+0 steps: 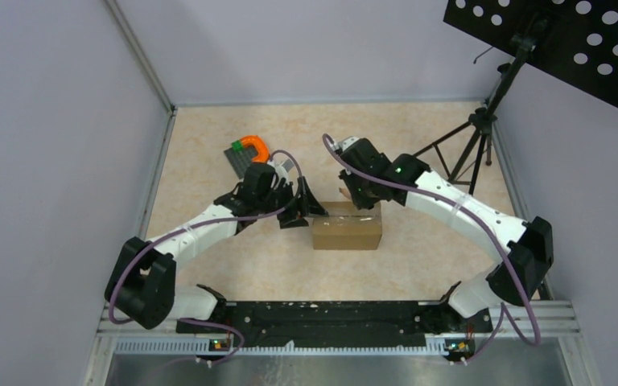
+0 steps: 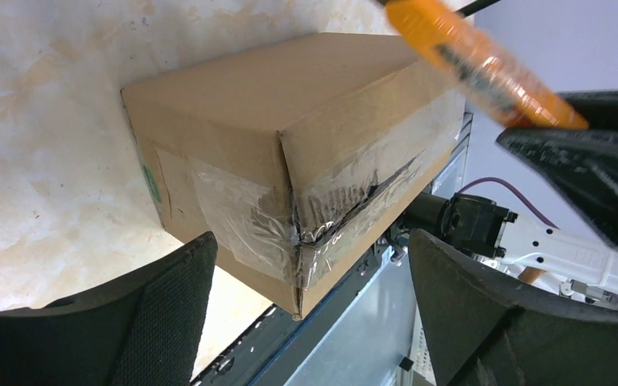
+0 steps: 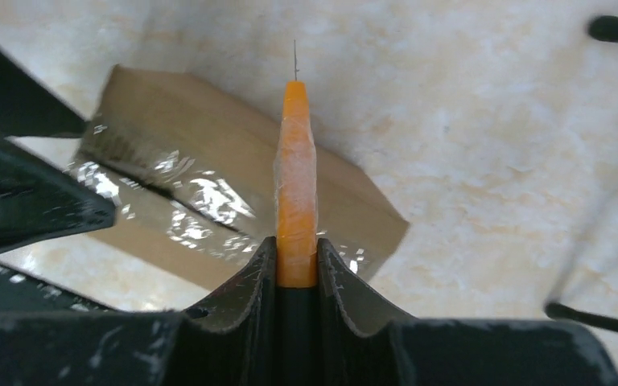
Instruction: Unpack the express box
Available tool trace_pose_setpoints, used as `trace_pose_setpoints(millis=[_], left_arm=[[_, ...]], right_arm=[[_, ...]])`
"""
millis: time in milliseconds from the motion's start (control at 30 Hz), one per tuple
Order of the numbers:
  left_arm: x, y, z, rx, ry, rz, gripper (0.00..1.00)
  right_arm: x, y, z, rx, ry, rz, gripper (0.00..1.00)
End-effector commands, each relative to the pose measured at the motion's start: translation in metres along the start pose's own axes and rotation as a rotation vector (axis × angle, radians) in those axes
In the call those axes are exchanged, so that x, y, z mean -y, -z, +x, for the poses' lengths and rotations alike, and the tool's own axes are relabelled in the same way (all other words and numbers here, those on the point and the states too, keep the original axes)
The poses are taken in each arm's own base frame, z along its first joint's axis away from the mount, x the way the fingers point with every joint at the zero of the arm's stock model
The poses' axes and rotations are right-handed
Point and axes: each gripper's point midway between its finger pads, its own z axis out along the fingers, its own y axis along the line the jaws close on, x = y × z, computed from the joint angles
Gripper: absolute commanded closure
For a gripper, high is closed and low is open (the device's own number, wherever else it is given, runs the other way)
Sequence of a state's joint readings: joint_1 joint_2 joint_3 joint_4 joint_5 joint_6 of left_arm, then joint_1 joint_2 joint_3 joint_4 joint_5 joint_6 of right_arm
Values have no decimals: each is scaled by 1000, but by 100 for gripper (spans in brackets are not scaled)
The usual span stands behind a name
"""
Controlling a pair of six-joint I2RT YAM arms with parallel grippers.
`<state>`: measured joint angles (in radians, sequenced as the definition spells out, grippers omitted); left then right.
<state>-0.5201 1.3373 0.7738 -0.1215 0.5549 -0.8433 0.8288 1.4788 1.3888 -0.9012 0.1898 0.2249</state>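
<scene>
We see the express box (image 1: 347,229) lying in the middle of the table (image 1: 418,145), with its long side going left to right. Our left claw (image 1: 303,207) is at the box's left end. It is wide open and holds nothing. In the left wrist view its two fingers (image 2: 161,314) sit one on each side of that end, close but not touching it. Our right claw (image 3: 296,256) hangs over the far edge of the box. It is squeezed shut on an orange cutter (image 3: 296,161), and a thin blade (image 3: 294,60) pokes out of the tip.

Shiny tape (image 2: 249,217) covers the long seam (image 3: 141,178) and folds over the left end. A dark line runs along the seam. It may be a cut, but we cannot tell for sure.

We think the job now is to cut the tape so the box can open. To do this well, we should close the left claw gently on the end so the box cannot slide. Then we should bring the blade down right onto the seam line, not beside it. We should press only a little, so the blade goes through the tape and not into what is inside. We should pull it straight along the seam and keep it away from the left fingers. The tape on the end needs a cut too.
</scene>
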Motion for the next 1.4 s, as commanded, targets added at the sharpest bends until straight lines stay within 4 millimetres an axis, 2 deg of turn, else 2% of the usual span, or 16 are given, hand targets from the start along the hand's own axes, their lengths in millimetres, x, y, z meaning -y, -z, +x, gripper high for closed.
trace_pose_setpoints(millis=[0, 133, 233, 333, 567, 733, 800, 1067, 1267, 1367], left_arm=[[7, 2, -7, 23, -32, 4, 10], [0, 10, -8, 35, -82, -59, 11], [-2, 15, -5, 29, -108, -75, 12], [-2, 16, -4, 29, -125, -76, 13], [4, 10, -8, 19, -145, -47, 18], [15, 4, -22, 38, -156, -20, 23], [18, 1, -25, 40, -157, -12, 25], [27, -15, -48, 60, -184, 1, 29], [35, -27, -65, 60, -207, 8, 31], [39, -33, -73, 59, -218, 10, 31]], right_arm=[[48, 20, -9, 29, -45, 267, 100], [81, 33, -5, 21, -80, 446, 100], [94, 39, 6, -25, -81, 520, 100], [93, 39, 23, -82, -66, 536, 100], [59, 46, 52, -160, -5, 442, 100], [54, 56, 72, -203, -18, 431, 100], [46, 57, 76, -208, -30, 381, 100], [-7, 56, 71, -186, -26, 185, 100], [-29, 57, 69, -178, -19, 98, 100], [-34, 60, 64, -156, -26, 69, 100]])
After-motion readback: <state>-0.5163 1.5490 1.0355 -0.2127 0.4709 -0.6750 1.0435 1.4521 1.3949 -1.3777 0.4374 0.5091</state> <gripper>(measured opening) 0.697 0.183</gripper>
